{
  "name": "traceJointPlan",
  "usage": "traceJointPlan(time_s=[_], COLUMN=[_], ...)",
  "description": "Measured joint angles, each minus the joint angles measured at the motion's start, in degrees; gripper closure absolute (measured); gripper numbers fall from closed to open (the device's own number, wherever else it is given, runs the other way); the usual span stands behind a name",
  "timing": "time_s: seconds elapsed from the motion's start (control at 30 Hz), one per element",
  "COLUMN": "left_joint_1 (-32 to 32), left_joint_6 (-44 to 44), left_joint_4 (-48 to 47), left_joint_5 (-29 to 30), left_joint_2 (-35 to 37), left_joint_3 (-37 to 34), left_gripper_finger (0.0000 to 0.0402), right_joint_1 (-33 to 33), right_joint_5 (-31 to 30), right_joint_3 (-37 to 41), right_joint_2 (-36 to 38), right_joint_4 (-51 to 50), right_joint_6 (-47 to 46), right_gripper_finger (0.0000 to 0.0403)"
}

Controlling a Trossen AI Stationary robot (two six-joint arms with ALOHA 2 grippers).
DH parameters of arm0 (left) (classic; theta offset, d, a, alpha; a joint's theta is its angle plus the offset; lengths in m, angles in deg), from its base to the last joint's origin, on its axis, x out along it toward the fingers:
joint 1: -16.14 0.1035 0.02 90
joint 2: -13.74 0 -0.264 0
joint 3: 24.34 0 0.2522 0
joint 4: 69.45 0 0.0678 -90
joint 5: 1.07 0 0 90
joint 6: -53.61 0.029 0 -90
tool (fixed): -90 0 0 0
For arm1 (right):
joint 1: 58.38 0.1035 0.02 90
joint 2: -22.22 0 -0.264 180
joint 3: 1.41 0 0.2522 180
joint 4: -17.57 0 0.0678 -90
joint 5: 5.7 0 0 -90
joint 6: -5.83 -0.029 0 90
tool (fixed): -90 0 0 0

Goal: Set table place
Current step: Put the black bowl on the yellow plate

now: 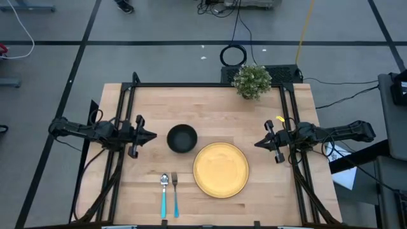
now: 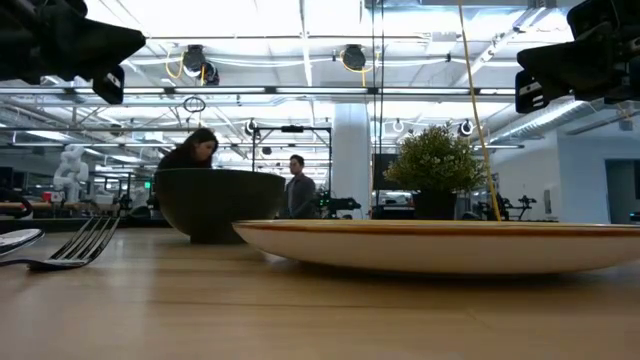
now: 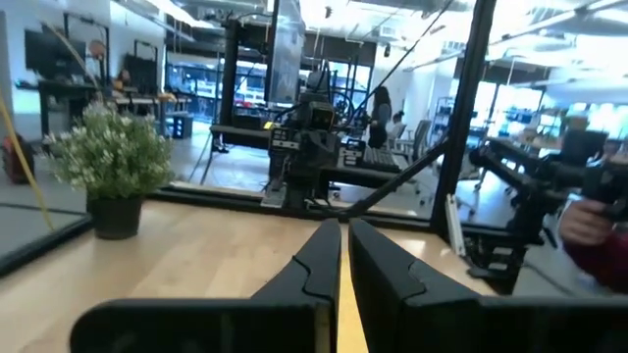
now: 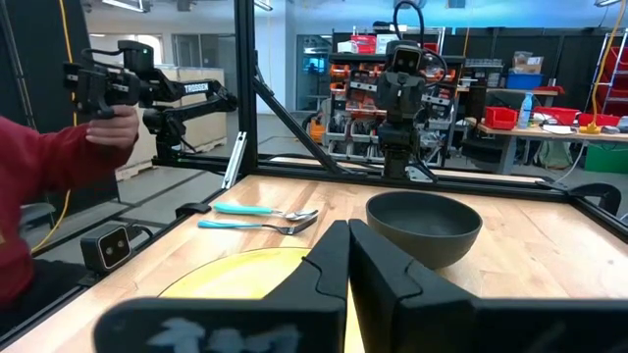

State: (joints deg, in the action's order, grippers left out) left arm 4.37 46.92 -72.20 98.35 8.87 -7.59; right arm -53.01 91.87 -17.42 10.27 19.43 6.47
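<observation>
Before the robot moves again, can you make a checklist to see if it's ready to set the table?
1. Left gripper empty and shut, beside the black bowl: ok.
2. Right gripper empty and shut, beside the yellow plate: ok.
3. Bowl upright, apart from the plate: ok.
4. Fork and spoon side by side, left of the plate: ok.
5. Potted plant at the table's far edge, away from both arms: ok.
6. A person's hand shows past the table's edge: not ok.
</observation>
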Motion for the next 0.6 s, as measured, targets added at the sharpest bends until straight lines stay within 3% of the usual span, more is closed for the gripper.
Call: traceJointPlan(time_s=[0.3, 0.6], left_joint_1=[0.0, 0.1], left_joint_6=[1.9, 7.0], left_joint_4=[2.4, 0.1], left_joint_5=[-0.3, -0.8], left_joint_2=[0.0, 0.0], left_joint_3=[0.0, 0.0], left_gripper_finger=[0.0372, 0.0399], right_joint_1=[0.0, 0.0], right_joint_5=[0.0, 0.0], right_joint_3=[0.0, 0.0], right_joint_2=[0.0, 0.0], right_joint_4=[2.0, 3.8], right_joint_6=[0.0, 0.0], right_gripper_finger=[0.0403, 0.0403])
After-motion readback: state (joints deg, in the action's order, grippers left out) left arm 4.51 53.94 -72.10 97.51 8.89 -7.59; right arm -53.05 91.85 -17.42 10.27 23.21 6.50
